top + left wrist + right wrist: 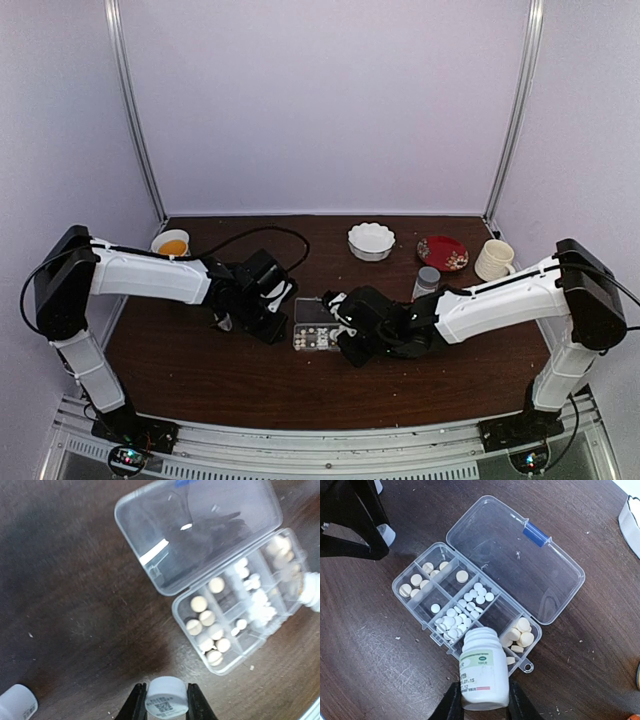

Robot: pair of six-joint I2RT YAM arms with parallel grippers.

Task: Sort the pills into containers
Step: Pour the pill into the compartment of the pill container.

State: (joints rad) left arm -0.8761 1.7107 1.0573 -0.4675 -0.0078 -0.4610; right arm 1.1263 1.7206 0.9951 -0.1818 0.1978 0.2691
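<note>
The right pincer (484,701) is clamping a white labelled bottle (484,672) between its two fingers. It is holding the bottle tipped forward, so the far end is hanging over the near edge of the organizer box (504,611). The box is lying directly ahead of this pincer on the dark worktop (360,645). Its clear lid (515,555) is lying flat open on the far side, with a blue latch (536,534) at the lid's outer edge.

The pills (455,620) are sitting in the box's small compartments. Just ahead of the bottle's end, many small white ones are crowding the middle cells. Ahead and to the left, larger cream ones are lying in the corner cells, and a single white one is sitting alone in a cell between the two groups. Immediately right of the bottle's end, several larger cream ones are filling another cell.

The left pincer (166,706) is gripping a small white bottle (166,695) that is carrying a printed code label. In its own view the open box is lying ahead and to the right, close to the fingers. A second small bottle (17,705) is standing on the worktop off to this pincer's left.
</note>
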